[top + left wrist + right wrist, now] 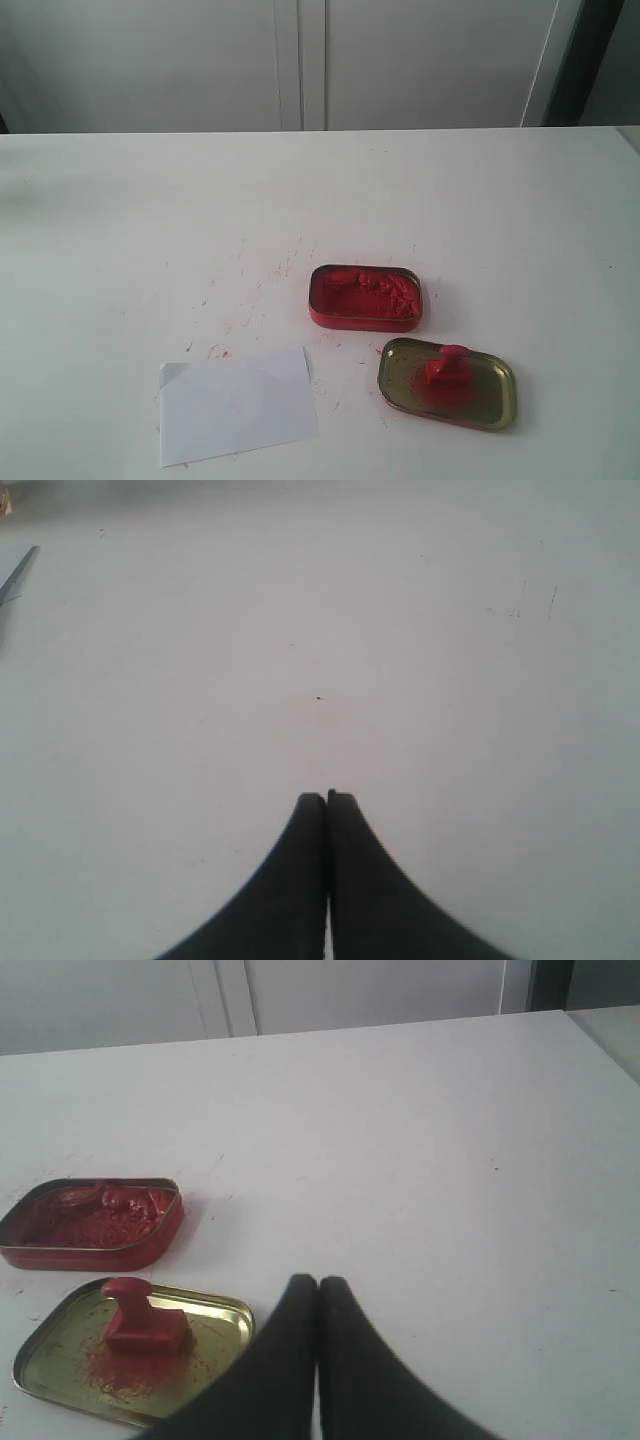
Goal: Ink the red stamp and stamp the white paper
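Observation:
The red stamp [446,371] [140,1322] stands upright on its block base inside the gold tin lid [495,388] [215,1312]. The white paper [236,404] lies flat at the front left of the table, one corner folded; no imprint shows on it. The red tin of ink paste [364,297] [90,1222] sits open just behind the lid. My right gripper [318,1282] is shut and empty, held high and well short of the lid. My left gripper [326,797] is shut and empty over bare table. Neither gripper appears in the exterior view.
The white table [150,220] carries faint red smears [270,275] between the paper and the tin. A grey cabinet wall [300,60] stands behind the table's far edge. A thin dark edge [18,575] shows in the left wrist view.

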`<action>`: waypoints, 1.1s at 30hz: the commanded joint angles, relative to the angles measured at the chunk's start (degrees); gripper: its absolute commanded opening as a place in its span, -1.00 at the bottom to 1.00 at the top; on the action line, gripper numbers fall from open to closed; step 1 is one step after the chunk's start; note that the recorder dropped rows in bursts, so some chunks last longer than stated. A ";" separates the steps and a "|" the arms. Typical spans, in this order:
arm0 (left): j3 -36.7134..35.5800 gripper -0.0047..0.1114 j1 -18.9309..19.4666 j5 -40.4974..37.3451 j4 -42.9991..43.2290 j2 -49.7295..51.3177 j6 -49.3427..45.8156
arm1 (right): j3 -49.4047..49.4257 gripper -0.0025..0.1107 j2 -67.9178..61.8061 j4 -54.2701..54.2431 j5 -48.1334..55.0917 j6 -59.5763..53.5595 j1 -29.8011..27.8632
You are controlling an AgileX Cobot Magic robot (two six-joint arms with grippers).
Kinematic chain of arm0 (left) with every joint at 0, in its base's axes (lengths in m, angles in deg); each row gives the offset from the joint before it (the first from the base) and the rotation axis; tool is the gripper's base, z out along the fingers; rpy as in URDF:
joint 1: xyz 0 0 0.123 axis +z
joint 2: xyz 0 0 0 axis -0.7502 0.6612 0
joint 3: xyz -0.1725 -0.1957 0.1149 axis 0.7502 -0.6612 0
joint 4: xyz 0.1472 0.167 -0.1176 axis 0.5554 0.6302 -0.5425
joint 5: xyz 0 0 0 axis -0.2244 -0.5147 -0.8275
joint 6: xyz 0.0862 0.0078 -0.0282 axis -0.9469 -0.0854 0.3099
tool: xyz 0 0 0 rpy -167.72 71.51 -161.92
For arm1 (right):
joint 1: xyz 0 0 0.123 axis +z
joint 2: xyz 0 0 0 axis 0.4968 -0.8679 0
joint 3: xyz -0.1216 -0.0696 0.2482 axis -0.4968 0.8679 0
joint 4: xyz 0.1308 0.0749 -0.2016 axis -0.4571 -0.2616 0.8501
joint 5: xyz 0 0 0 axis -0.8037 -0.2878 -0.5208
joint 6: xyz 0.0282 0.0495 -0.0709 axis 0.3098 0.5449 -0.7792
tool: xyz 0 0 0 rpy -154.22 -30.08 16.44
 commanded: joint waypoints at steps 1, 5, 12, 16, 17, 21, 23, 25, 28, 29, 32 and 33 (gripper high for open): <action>-0.53 -0.92 0.23 -0.36 0.13 -0.22 -0.03 | 0.29 -0.96 0.26 0.14 -0.82 0.17 -0.20; -0.53 -0.92 0.23 -0.36 0.13 -0.22 -0.03 | 0.29 -0.96 0.26 0.14 -0.93 0.17 -0.20; -0.53 -0.92 0.23 -0.36 0.13 -0.22 -0.03 | 0.29 -0.96 0.26 0.14 -10.52 0.17 -0.20; -0.53 -0.92 0.23 -0.36 0.13 -0.22 -0.03 | 0.29 -0.96 0.26 0.14 -21.33 0.17 -0.20; -0.53 -0.92 0.23 -0.36 0.13 -0.22 -0.03 | 0.29 -0.96 0.26 0.14 -23.90 0.17 -0.20; -0.53 -0.92 0.23 -0.36 0.13 -0.22 -0.03 | 0.29 -0.96 0.26 0.14 -30.36 0.17 -0.20; -0.53 -0.92 0.23 -0.36 0.13 -0.22 -0.03 | 0.29 -0.96 0.26 0.14 -31.76 0.17 -0.20; -0.53 -0.92 0.23 -0.36 0.13 -0.22 -0.03 | 0.29 -0.96 0.26 0.14 -31.99 0.17 -0.20; -0.53 -0.92 0.23 -0.36 0.13 -0.22 -0.03 | 0.29 -0.96 0.26 0.14 -31.88 0.17 -0.20; -0.53 -0.92 0.23 -0.36 0.13 -0.22 -0.03 | 0.29 -0.96 0.26 0.14 -32.73 0.17 -0.20; -0.53 -0.92 0.23 -0.36 0.13 -0.22 -0.03 | 0.29 -0.96 0.26 0.14 -33.94 0.17 -0.20; -0.53 -0.92 0.23 -0.36 0.13 -0.22 -0.03 | 0.29 -0.96 0.26 0.14 -34.29 0.17 -0.20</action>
